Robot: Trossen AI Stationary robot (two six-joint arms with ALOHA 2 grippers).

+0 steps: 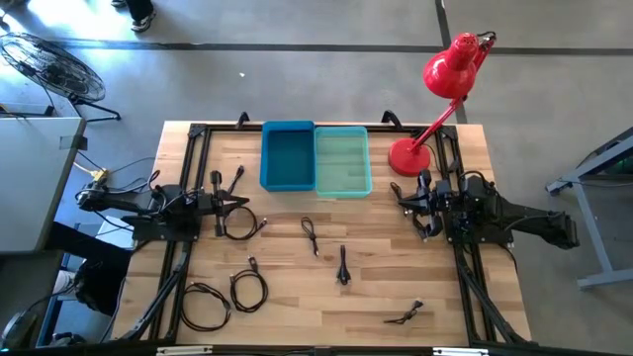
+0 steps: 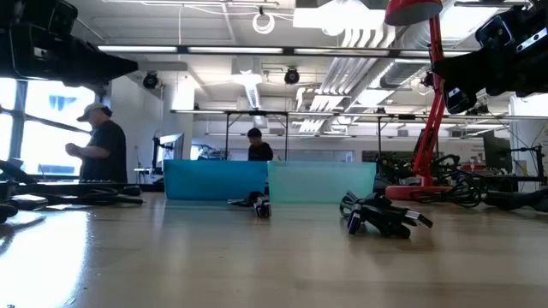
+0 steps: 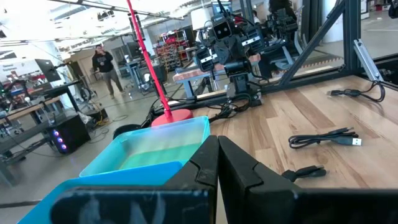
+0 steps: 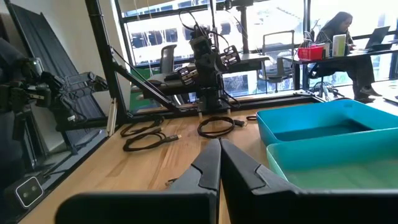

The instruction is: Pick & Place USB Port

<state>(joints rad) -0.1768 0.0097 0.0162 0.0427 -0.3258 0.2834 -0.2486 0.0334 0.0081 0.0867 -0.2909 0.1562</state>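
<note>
Several black USB cables lie loose on the wooden table: one near the middle, one just nearer, one by the near edge, and coiled ones on the near left. A blue bin and a teal bin stand side by side at the far middle. My left gripper hovers at the table's left, shut, with a coiled cable just below it. My right gripper hovers at the right, shut. In the wrist views both grippers' fingers meet and hold nothing.
A red desk lamp stands with its base right of the teal bin, its head beyond the far edge. Black frame rails run along both table sides. People stand in the room behind. Bare wood lies between the arms.
</note>
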